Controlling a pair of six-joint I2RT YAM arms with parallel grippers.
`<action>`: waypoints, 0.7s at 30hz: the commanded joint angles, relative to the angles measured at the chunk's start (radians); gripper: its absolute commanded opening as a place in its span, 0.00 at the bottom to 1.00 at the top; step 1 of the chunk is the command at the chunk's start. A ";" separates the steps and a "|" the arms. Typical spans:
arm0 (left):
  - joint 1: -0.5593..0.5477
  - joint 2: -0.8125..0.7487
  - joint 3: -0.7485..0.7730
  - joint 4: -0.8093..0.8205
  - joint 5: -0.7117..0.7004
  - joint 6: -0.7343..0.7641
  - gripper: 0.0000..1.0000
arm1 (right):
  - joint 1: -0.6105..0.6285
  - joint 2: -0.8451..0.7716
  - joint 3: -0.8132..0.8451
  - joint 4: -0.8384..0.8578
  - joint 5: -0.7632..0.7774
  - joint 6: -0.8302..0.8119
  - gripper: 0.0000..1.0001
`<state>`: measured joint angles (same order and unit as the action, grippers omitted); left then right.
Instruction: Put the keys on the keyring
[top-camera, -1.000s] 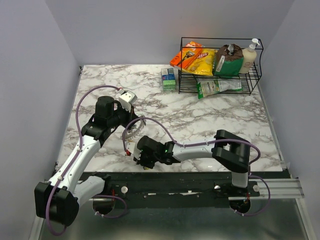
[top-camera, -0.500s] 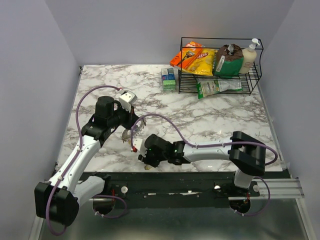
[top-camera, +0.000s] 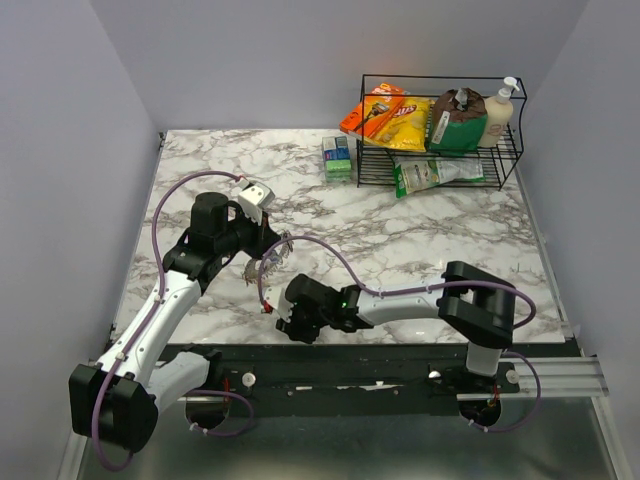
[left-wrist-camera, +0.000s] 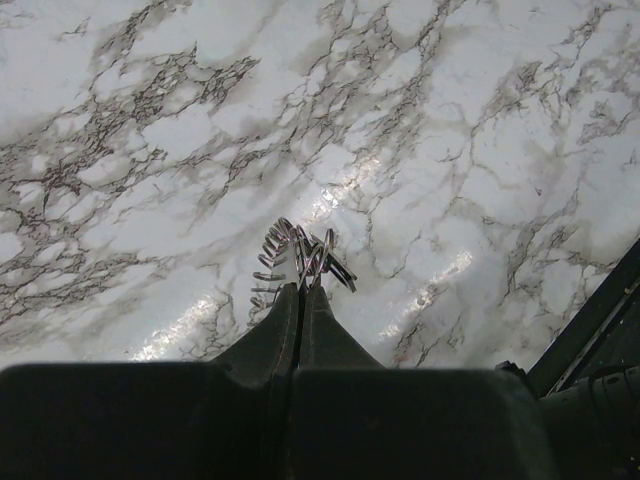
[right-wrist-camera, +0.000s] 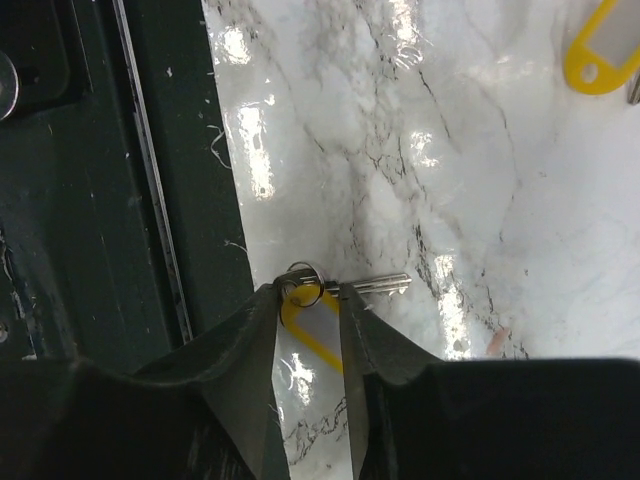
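**Keyring held at left; loose key lies at the near edge under open claw**

Left gripper (left-wrist-camera: 300, 290): jaws closed tight on the keyring (left-wrist-camera: 298, 258), holding it clear of the table (top-camera: 420, 240) over the near-left part of the marble. The small empty metal loops on it fan out from the wire just past the fingertips.

Right gripper (right-wrist-camera: 305, 292): jaws stand apart, lowered over a loose key (right-wrist-camera: 378, 286) at the near edge of the table, just beside the dark rail (right-wrist-camera: 150, 200). The key's small split ring (right-wrist-camera: 301, 283) and yellow tag (right-wrist-camera: 312, 340) lie between the two fingers, and the blade points away to one side. I judge nothing to be clamped, though I cannot tell whether a pad touches the tag. A second yellow tag (right-wrist-camera: 600, 45) lies further in on the table.

Handling assessment:
- The key is light, flat, stiff metal on glossy marble, so it will likely skid rather than lift if it is nudged
- The blade lies flat to the surface and offers little purchase
- The tag and split ring stand proud and look the better place to grip
- The keyring wire is thin and springy, and its small metal loops swing freely, so it should be held close to the wire
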<state>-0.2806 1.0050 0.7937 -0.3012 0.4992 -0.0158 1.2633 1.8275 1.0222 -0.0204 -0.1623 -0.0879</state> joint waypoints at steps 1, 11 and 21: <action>0.008 -0.017 -0.008 0.039 0.035 -0.001 0.00 | 0.005 0.029 0.019 0.010 -0.026 -0.016 0.38; 0.008 -0.019 -0.010 0.040 0.033 -0.001 0.00 | 0.007 0.004 0.010 0.045 0.015 -0.009 0.00; 0.008 -0.019 -0.014 0.042 0.053 -0.004 0.00 | -0.044 -0.186 -0.068 0.080 0.079 0.053 0.00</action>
<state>-0.2806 1.0050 0.7887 -0.2989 0.5106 -0.0162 1.2484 1.7348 0.9894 0.0109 -0.1341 -0.0685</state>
